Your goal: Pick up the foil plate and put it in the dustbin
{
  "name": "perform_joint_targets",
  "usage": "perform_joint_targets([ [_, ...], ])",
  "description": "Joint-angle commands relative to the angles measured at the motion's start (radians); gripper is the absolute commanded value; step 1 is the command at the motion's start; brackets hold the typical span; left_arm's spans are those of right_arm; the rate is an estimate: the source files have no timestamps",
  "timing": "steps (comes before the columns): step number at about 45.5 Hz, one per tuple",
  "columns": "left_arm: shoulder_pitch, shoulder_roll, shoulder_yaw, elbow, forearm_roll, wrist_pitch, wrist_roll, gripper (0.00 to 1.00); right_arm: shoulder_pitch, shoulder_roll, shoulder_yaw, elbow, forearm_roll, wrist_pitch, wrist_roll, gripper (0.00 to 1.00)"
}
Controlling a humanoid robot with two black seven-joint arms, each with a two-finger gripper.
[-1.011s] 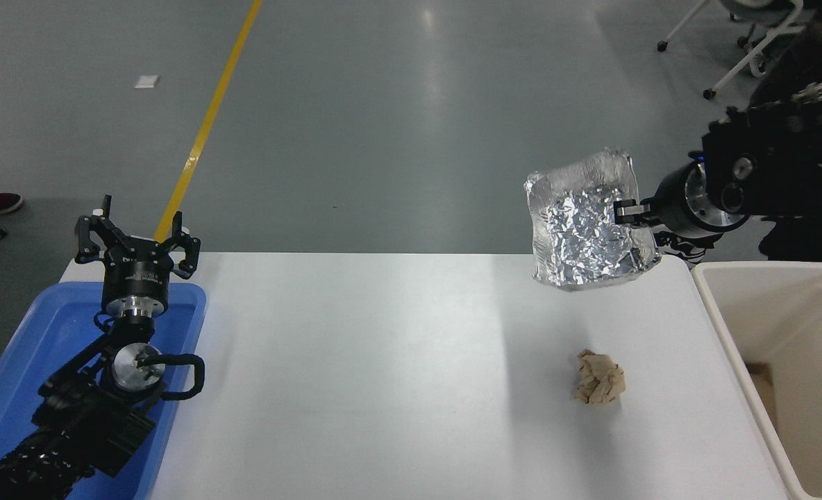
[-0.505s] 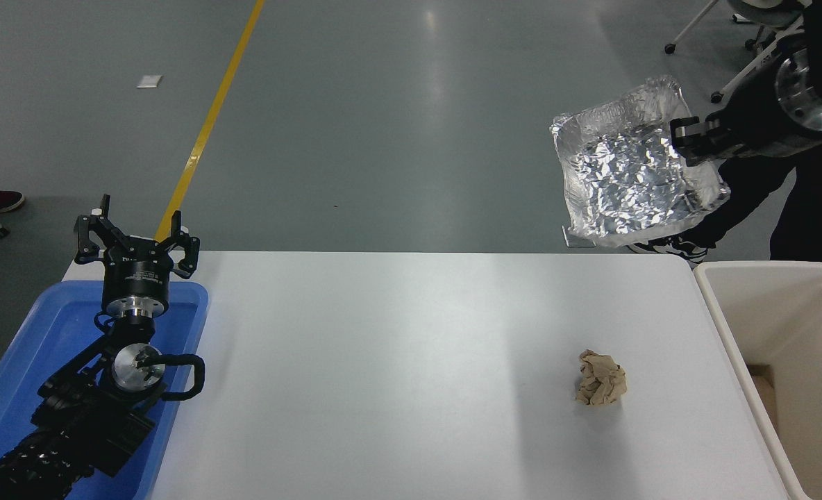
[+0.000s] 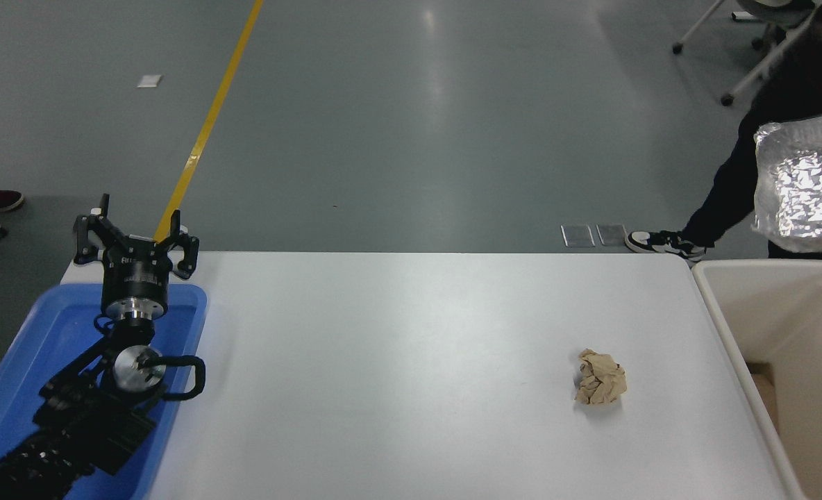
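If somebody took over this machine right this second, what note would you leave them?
Left end effector: open, parked over the blue tray, holding nothing.
Right end effector: out of the picture.
Foil plate: in the air at the right edge, above the far end of the dustbin; what holds it is not visible.
Done: plate lifted off the table.
Left: drop it into the dustbin.
A brown paper ball lies on the table, and a person stands nearby.

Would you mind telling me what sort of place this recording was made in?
Probably a robotics lab or an industrial test hall. The white table stands on a glossy grey floor marked with a yellow line, and wheeled chair legs show at the top right, next to a person's leg.
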Motion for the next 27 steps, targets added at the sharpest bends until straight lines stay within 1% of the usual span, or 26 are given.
perform_joint_targets([
  [1, 0.000, 0.000, 0.000, 0.000, 0.000, 0.000, 0.000, 0.99, -0.543, -0.106, 0.370, -0.263, -0.061, -0.124, 0.012, 0.00],
  [5, 0.000, 0.000, 0.000, 0.000, 0.000, 0.000, 0.000, 0.99, -0.752, -0.083, 0.561, -0.323, -0.060, -0.165, 0.003, 0.00],
  [8, 0.000, 0.000, 0.000, 0.000, 0.000, 0.000, 0.000, 0.99, -0.878, -0.019, 0.694, -0.372, -0.037, -0.178, -0.009, 0.00],
  [13, 0.000, 0.000, 0.000, 0.000, 0.000, 0.000, 0.000, 0.99, -1.057, 0.069, 0.852, -0.437, 0.025, -0.237, -0.065, 0.00],
  [16, 0.000, 0.000, 0.000, 0.000, 0.000, 0.000, 0.000, 0.99, -1.117, 0.133, 0.896, -0.483, 0.063, -0.285, -0.086, 0.00],
  [19, 0.000, 0.000, 0.000, 0.000, 0.000, 0.000, 0.000, 0.99, -1.168, 0.196, 0.911, -0.539, 0.109, -0.306, -0.098, 0.00],
  [23, 0.000, 0.000, 0.000, 0.000, 0.000, 0.000, 0.000, 0.99, -1.221, 0.261, 0.911, -0.593, 0.166, -0.320, -0.103, 0.00],
  [27, 0.000, 0.000, 0.000, 0.000, 0.000, 0.000, 0.000, 0.99, -1.264, 0.296, 0.916, -0.628, 0.212, -0.339, -0.105, 0.00],
])
